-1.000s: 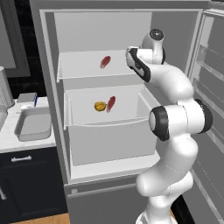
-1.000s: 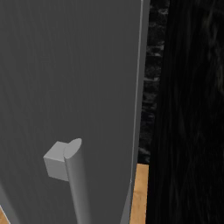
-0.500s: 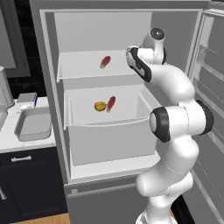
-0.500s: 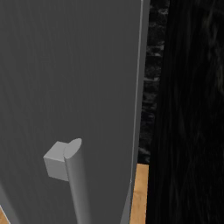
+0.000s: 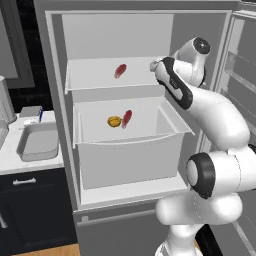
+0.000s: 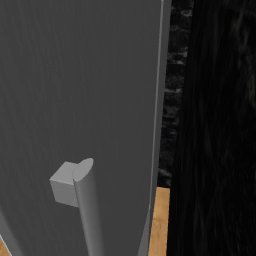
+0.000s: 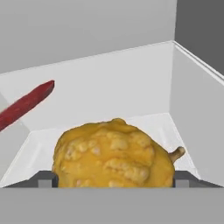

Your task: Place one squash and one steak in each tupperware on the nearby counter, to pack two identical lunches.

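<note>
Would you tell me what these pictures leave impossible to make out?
- Left base view: the right end of the shelf, where the hand works; the arm covers it.
- Right base view: everything beyond a grey door, which blocks it.

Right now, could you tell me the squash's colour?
Yellow-orange, lumpy squash, clearest in the hand view.
</note>
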Tool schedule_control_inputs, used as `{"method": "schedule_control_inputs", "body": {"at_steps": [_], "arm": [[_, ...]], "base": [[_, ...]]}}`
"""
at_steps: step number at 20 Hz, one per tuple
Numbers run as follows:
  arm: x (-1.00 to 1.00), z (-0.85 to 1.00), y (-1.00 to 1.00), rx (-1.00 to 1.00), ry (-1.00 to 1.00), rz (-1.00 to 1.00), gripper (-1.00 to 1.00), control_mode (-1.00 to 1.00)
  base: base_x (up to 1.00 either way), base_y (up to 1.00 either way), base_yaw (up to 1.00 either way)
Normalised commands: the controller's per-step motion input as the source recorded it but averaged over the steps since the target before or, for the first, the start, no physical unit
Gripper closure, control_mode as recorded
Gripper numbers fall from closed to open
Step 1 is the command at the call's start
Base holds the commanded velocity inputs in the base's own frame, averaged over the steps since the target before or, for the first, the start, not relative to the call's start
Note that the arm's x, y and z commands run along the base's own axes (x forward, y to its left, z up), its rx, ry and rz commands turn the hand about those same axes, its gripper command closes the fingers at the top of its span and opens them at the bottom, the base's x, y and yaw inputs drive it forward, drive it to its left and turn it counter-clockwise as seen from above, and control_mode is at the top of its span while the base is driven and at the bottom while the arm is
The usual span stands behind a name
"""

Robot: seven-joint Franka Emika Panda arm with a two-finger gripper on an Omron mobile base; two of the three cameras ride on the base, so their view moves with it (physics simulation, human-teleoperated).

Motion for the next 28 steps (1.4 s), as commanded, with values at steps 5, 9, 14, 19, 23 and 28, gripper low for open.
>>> {"method": "schedule_control_inputs", "body": {"at_steps": [5, 9, 14, 19, 23, 28], "arm": [[-1.00, 0.72, 0.13, -0.08, 0.13, 0.25, 1.00, -1.00], [-1.00, 0.37, 0.19, -0.16, 0.17, 0.19, 1.00, -1.00], [-1.00, -0.62, 0.35, -0.24, 0.05, 0.16, 1.00, -1.00], [-1.00, -1.00, 0.01, -0.16, 0.03, 0.21, 1.00, -1.00], [-1.00, -1.00, 0.09, -0.13, 0.03, 0.20, 1.00, -1.00], [-0.64, -0.53, 0.09, -0.04, 0.06, 0.10, 1.00, -1.00]], "base": [[0.00, 0.00, 0.00], [0.00, 0.00, 0.00], [0.00, 0.00, 0.00], [0.00, 0.00, 0.00], [0.00, 0.00, 0.00], [0.00, 0.00, 0.00]]}}
